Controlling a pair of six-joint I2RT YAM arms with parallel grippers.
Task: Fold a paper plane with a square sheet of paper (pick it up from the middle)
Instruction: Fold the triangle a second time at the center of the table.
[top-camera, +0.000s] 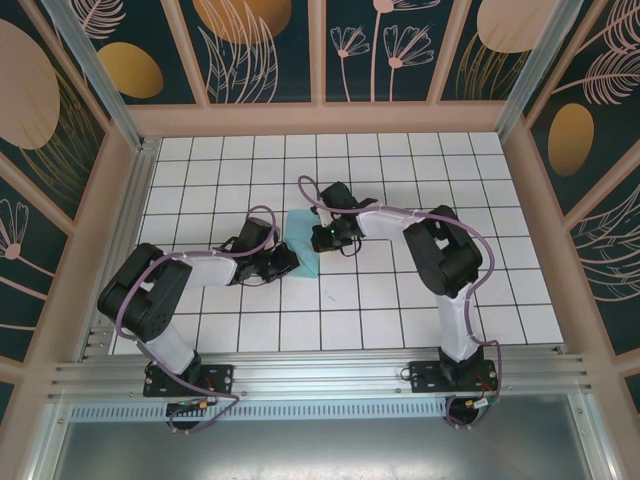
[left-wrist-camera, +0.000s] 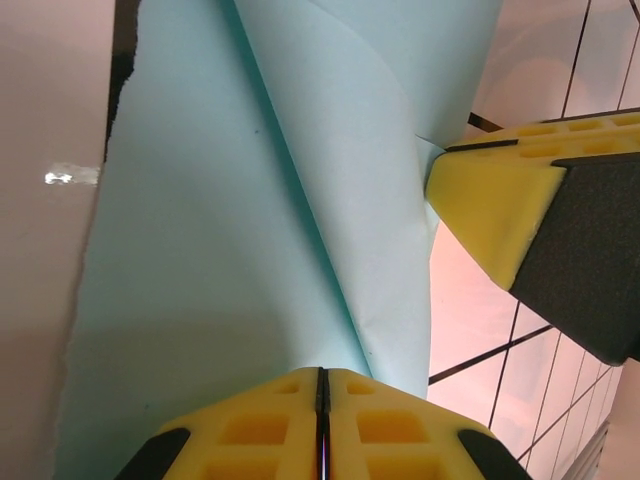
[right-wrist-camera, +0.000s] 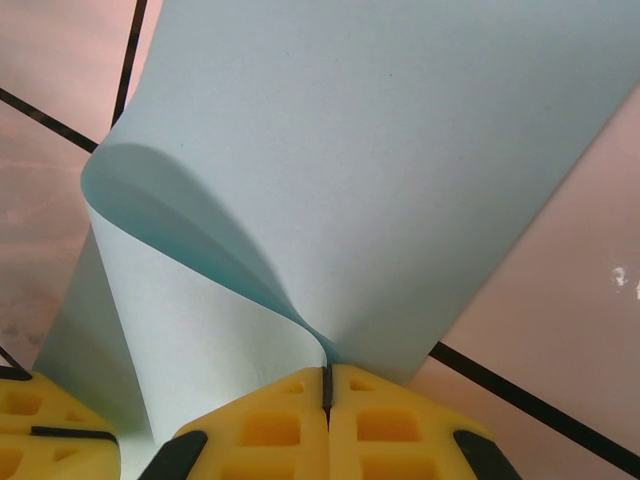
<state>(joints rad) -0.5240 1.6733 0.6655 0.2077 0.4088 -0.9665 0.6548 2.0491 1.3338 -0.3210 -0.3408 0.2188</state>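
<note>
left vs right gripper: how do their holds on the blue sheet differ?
The left gripper pinches the sheet at its near-left edge; the right gripper pinches its right edge, farther up the table. At the right gripper the paper rolls in an open curl; at the left gripper it lies flatter, layers overlapping. Both are shut on the sheet.

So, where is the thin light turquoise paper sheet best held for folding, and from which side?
Probably at an edge where its curled layers meet, as the left gripper and right gripper pinch it, from opposite sides. The sheet is thin and curls over, so a flat, low pinch on an edge suits it.
</note>
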